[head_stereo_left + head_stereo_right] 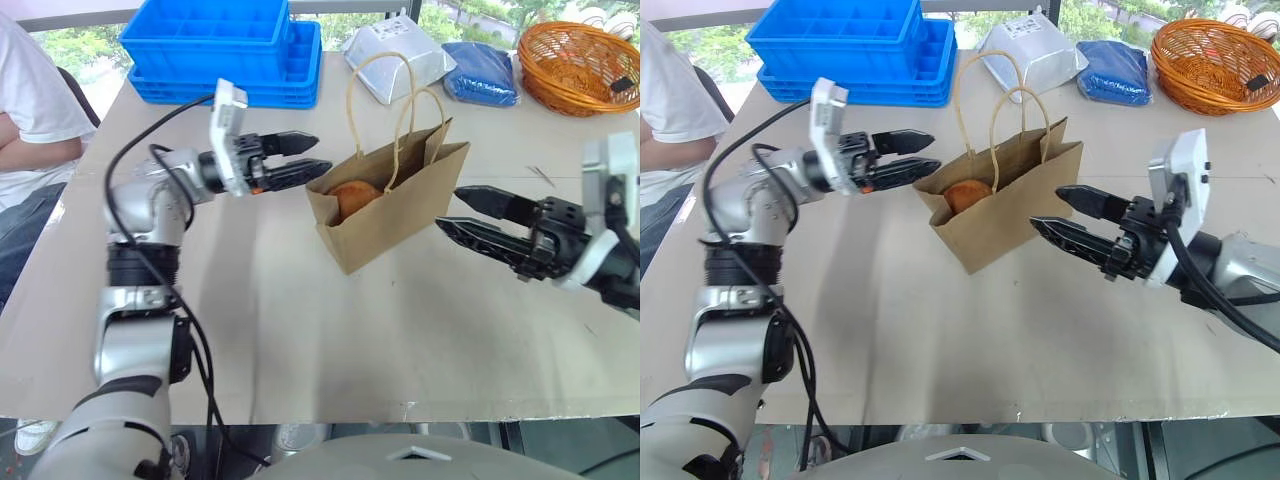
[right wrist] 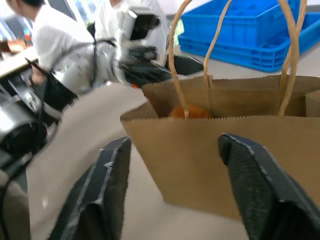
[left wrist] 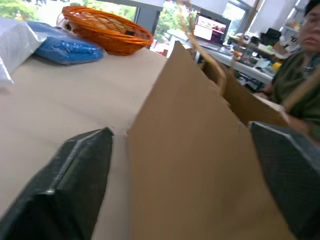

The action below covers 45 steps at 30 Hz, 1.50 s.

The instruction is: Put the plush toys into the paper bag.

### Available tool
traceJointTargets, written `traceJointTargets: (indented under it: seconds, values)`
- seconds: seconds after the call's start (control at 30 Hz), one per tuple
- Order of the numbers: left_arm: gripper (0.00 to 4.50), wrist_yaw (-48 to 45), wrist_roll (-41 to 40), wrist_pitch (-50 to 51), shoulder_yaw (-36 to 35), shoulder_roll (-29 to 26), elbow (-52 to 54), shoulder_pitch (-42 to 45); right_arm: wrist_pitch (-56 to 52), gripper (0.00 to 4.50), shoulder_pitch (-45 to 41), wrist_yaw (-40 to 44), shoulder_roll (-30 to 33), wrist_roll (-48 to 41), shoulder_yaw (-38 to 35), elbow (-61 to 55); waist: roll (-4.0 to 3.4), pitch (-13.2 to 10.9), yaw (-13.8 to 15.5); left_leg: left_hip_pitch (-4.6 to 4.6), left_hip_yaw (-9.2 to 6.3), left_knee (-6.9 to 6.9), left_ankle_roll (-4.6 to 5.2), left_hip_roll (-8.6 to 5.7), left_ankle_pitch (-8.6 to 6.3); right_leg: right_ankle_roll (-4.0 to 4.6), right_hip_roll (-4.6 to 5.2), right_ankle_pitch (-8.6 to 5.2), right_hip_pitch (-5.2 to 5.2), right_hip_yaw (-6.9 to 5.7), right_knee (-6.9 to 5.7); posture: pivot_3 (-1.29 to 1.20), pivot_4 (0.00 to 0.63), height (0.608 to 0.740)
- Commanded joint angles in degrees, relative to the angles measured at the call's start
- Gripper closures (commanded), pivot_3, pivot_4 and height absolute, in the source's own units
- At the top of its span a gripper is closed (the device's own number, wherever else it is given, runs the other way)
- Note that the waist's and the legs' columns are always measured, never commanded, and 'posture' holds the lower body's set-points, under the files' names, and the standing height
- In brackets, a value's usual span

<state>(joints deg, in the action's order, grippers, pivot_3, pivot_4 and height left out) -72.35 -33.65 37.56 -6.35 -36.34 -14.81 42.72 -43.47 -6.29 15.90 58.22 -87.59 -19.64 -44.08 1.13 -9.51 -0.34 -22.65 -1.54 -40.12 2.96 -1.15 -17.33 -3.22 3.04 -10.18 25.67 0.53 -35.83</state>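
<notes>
Two hands flank your paper bag, both level and pointing inward: the left hand hangs open just beside the bag's open end, the right hand open near its other side, neither holding anything. One brown plush toy sits inside the upright bag. Behind it on the pale surface lie blue crates, a white pouch, a blue bundle and an orange basket.
</notes>
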Motion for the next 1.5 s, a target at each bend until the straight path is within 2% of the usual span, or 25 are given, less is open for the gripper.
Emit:
traceJointTargets:
  seconds: [0.03,0.07,0.1,0.13,0.2,0.23,0.3,0.4,0.53,0.7,0.9,1.0,1.3,1.5]
  values:
    - [0.00,-2.43,-2.99,1.19,-1.49,-2.30,6.34,-4.11,-0.83,2.36,2.31,5.47,2.86,6.40,-1.17,-2.24,-0.01,0.01,0.04,0.02,0.02,-0.01,0.00,-0.01,0.00,0.00,0.00,0.00,-0.01,0.01,0.00,0.00,0.150,0.740]
    - [0.00,-2.87,-3.70,1.65,-1.44,-2.58,7.95,-5.33,-0.90,2.58,2.13,6.79,3.06,8.86,1.24,-2.68,-0.01,0.01,0.07,0.05,0.05,-0.01,0.00,-0.01,0.00,0.00,0.01,0.00,-0.02,0.03,-0.02,0.00,0.150,0.740]
    - [0.00,-3.20,-4.28,1.92,-1.33,-2.77,9.05,-6.21,-0.81,3.19,1.40,7.82,2.74,11.34,4.03,-2.94,-0.01,0.01,0.07,0.05,0.05,-0.02,0.00,-0.01,0.00,0.00,0.01,0.00,-0.03,0.03,0.00,0.00,0.150,0.740]
    - [0.00,-3.44,-4.49,1.80,-1.12,-2.84,9.77,-6.85,-0.52,3.54,0.22,8.46,2.06,14.29,7.14,-2.93,0.02,0.01,0.11,0.05,0.05,-0.05,0.00,-0.01,0.00,0.00,0.01,0.00,-0.03,0.03,-0.01,0.00,0.150,0.740]
    - [0.00,-3.94,-4.29,1.06,-0.37,-2.79,10.86,-8.29,1.09,4.32,-3.66,11.42,0.01,25.43,17.10,-1.30,0.02,0.01,0.11,0.04,0.04,-0.09,-0.01,-0.01,0.00,0.00,-0.01,0.00,-0.03,0.02,-0.01,0.00,0.150,0.740]
    - [0.00,-4.55,-3.74,0.35,0.53,-3.04,11.94,-9.26,2.59,4.42,-5.99,12.97,-1.58,31.39,22.15,0.35,0.02,0.02,0.04,0.04,0.06,-0.09,-0.01,-0.02,0.01,0.00,-0.02,0.00,-0.03,0.03,-0.01,0.00,0.150,0.740]
    - [0.00,-5.43,-3.11,-0.50,1.73,-3.51,13.35,-10.43,4.54,4.42,-9.10,15.08,-4.59,38.48,27.87,3.23,0.00,0.01,-0.15,0.07,0.10,-0.10,-0.10,-0.03,0.05,0.00,-0.03,0.00,-0.02,0.05,-0.02,0.00,0.150,0.740]
    - [0.00,-5.92,-4.62,1.15,1.99,-4.39,15.68,-11.34,7.89,4.42,-15.77,18.54,-12.98,46.35,35.80,11.13,0.01,0.01,-0.45,0.07,0.11,-0.09,-0.26,-0.03,0.14,0.01,-0.05,0.00,-0.01,0.06,-0.02,0.00,0.150,0.740]
    - [0.00,-6.11,-4.68,0.91,1.47,-5.68,15.49,-11.70,11.44,4.42,-19.18,22.04,-19.02,53.92,40.22,17.61,0.01,0.01,-0.27,0.08,0.05,-0.08,-0.27,-0.03,0.15,0.01,-0.07,0.00,0.00,0.03,-0.04,0.00,0.150,0.740]
    - [0.00,-5.42,-5.65,1.45,-0.19,-7.56,15.04,-11.29,13.41,4.42,-21.06,24.39,-24.26,58.27,40.81,21.67,0.00,0.00,-0.23,0.03,0.03,-0.08,-0.28,-0.11,0.14,0.01,0.00,0.00,0.00,0.02,-0.02,0.00,0.150,0.740]
    - [0.00,-3.72,-7.24,3.36,-2.22,-8.08,13.56,-9.74,14.01,4.42,-21.24,26.91,-26.84,61.23,40.01,23.29,-0.01,0.00,-0.27,0.03,-0.02,-0.08,-0.29,-0.11,0.15,0.01,-0.02,0.00,0.00,-0.03,-0.04,0.00,0.150,0.740]
    - [0.00,-4.84,-5.50,1.82,-0.81,-9.10,13.53,-10.67,13.98,4.42,-21.17,27.84,-27.48,62.05,39.48,23.60,-0.01,0.00,-0.37,0.04,-0.01,-0.08,-0.29,-0.12,0.15,0.01,-0.02,0.00,0.00,-0.02,-0.04,0.00,0.150,0.740]
    - [0.00,-2.20,-4.17,-0.17,3.97,-4.85,18.57,-12.83,13.93,4.42,-23.08,28.93,-30.74,64.74,39.40,25.57,-0.01,0.00,-0.37,0.05,0.00,-0.08,-0.30,-0.13,0.15,0.01,-0.02,0.00,0.00,0.00,-0.06,0.00,0.150,0.740]
    - [0.00,5.16,-0.98,-2.87,4.66,-0.87,21.19,-14.21,15.32,4.42,-24.01,29.60,-33.42,67.42,40.15,28.83,-0.01,0.00,-0.35,0.05,-0.01,-0.08,-0.31,-0.13,0.16,0.01,0.00,0.01,0.01,0.00,-0.07,0.00,0.150,0.740]
